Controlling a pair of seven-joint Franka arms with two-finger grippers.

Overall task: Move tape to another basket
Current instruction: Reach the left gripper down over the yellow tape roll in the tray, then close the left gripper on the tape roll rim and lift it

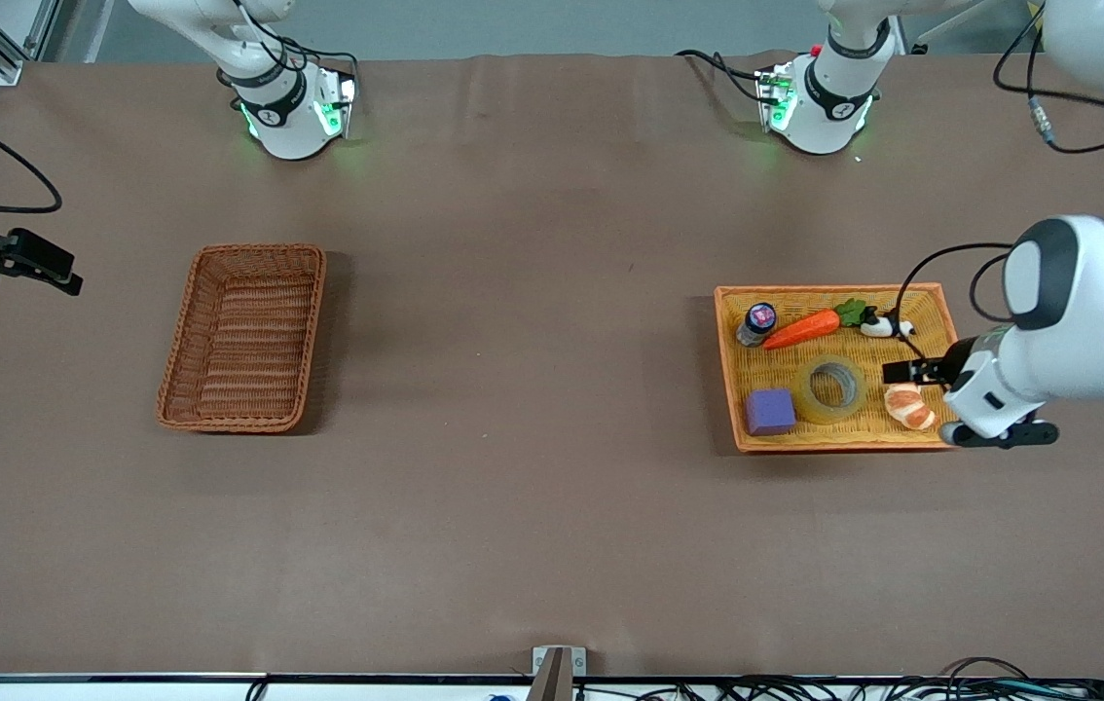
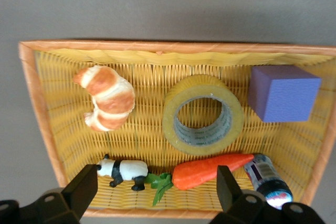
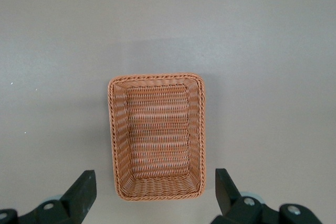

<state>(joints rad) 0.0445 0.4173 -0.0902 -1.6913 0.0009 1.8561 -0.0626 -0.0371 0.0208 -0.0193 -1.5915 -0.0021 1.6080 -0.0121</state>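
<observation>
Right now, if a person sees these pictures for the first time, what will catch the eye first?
Probably the yellow tray toward the left arm's end of the table: it holds the tape, a carrot, a croissant, a purple block, a toy panda and a small bottle. The open left gripper hangs over the croissant. Toward the right arm's end lies the brown basket, with the open right gripper waiting near the table's edge.

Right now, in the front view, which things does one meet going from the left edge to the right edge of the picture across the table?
Dark reddish-brown woven wicker basket → purple foam cube → translucent yellowish roll of packing tape → orange-and-white toy croissant; the last three lie in the light orange-yellow woven tray.
</observation>
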